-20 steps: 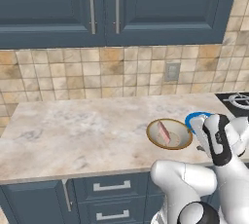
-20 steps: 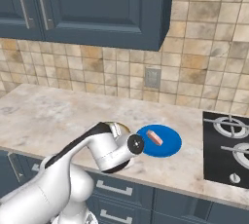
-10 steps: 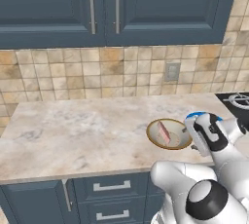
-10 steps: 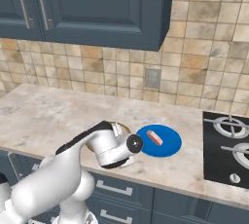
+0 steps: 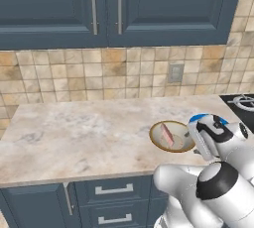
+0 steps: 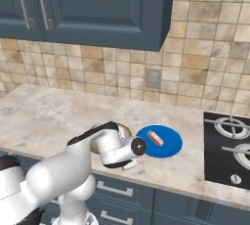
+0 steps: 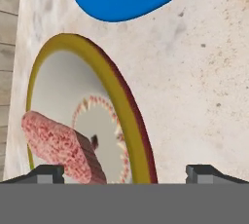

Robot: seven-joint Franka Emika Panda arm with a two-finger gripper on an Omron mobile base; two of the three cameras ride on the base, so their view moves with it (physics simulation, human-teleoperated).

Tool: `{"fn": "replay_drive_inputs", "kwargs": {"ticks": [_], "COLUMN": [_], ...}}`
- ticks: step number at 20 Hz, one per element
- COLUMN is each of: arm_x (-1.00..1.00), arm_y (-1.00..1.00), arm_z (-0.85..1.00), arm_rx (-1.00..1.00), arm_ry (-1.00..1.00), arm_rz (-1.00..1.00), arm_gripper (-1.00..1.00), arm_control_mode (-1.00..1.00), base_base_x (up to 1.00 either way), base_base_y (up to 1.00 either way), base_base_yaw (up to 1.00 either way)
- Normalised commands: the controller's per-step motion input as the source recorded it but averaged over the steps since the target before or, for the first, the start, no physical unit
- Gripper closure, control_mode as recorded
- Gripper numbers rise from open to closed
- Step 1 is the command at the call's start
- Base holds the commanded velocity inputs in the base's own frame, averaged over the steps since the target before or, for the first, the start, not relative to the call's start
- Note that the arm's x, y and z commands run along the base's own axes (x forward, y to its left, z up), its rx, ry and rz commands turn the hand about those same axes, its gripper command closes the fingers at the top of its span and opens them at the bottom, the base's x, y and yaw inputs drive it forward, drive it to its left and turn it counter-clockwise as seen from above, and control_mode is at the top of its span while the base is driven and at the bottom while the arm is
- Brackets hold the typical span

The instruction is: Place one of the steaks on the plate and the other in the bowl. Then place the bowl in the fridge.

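Bowl [image 7: 121, 116] is the thing to pick up now, I think, since one steak [image 7: 61, 147] lies in it already. The hand [image 7: 124, 172] is wide open and holds nothing. It hangs low over the desk [image 7: 204, 82], and its two tips stand on each side of the bowl's rim, one over the inside and one over the bare desk.

The bowl looks hard and smooth, so it could slip. It is likely not heavy, but it is wide and shallow, so it may tip if lifted fast. The best place to hold it seems to be the tan rim, with one tip inside and one outside, away from the meat. The steak in the bowl leans on the far side from the rim being held.

Just past the bowl sits the plate [image 6: 161, 143], with the other steak [image 6: 155, 138] on it.
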Motion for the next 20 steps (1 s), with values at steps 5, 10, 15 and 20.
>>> {"fn": "replay_drive_inputs", "kwargs": {"ticks": [5,10,15,20], "arm_x": [0.2,0.18,0.05,0.0], "arm_y": [0.01,0.11,0.21,0.15], "arm_z": [-0.17,-0.25,-0.23,-0.13], "arm_rx": [0.0,0.0,0.0,0.0], "arm_ry": [-0.02,0.0,0.0,0.0], "arm_rz": [0.01,0.0,0.0,0.0], "arm_gripper": [-1.0,-1.0,-1.0,1.0], "arm_control_mode": [-1.0,-1.0,-1.0,-1.0], "base_base_x": [0.0,0.0,0.0,0.0], "base_base_y": [0.0,0.0,0.0,0.0], "base_base_yaw": [0.0,0.0,0.0,0.0]}}
